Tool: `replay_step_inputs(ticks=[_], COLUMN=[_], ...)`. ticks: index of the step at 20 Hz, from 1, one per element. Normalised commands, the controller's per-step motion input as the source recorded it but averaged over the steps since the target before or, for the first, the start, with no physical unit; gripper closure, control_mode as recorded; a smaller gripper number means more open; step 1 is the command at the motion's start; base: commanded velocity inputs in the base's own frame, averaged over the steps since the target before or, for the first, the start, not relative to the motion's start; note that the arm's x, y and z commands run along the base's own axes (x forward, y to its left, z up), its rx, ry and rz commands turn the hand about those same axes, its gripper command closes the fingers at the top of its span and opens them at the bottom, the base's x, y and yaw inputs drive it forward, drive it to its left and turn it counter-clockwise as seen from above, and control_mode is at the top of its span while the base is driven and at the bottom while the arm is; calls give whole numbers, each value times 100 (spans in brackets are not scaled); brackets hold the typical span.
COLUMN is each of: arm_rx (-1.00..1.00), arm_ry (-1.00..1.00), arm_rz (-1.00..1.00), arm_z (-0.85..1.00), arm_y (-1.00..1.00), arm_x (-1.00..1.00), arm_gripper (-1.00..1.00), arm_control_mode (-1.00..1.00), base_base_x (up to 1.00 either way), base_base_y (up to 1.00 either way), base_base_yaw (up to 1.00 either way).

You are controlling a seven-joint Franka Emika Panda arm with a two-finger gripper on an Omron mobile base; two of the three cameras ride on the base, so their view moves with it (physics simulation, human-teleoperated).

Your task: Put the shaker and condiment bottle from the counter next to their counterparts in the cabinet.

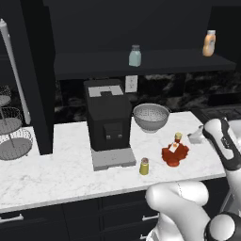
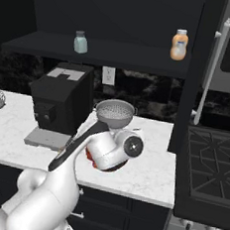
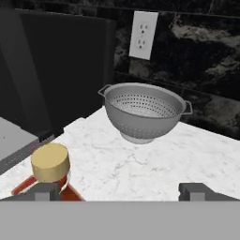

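The claw hangs wide open just behind the dark red flask-shaped condiment bottle near the marble bench's front right edge, so it should centre on the tan-capped neck before closing.

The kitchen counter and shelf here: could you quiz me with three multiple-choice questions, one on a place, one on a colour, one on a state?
1. Where is the colander?
A on the counter
B on the shelf
C in a drawer

2. What colour is the shaker on the counter?
A blue
B yellow
C black

3. How is the gripper?
A shut on the red bottle
B shut on nothing
C open

Answers:
1 A, it stands beside the coffee machine.
2 B, a yellow body under a grey cap.
3 C, its fingertips stand wide apart, the red bottle near one, ungripped.
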Motion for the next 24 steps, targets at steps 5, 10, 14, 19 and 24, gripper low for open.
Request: replay_step_inputs(ticks=[5, 10, 14, 19, 24], arm_rx=[-1, -3, -2, 0, 0], arm_ry=[0, 1, 5, -14, -5], arm_rz=[11, 13, 29, 49, 29], arm_z=[-34, -34, -28, -38, -13], arm_y=[-66, -48, -11, -1, -2], arm_x=[9, 19, 24, 0, 3], arm_gripper=[-100, -100, -100, -100, -100], arm_control_mode=[-100, -100, -100, -100, -100], base_base_x=[0, 0, 0, 0, 0], base_base_y=[0, 0, 0, 0, 0], base_base_yaw=[0, 0, 0, 0, 0])
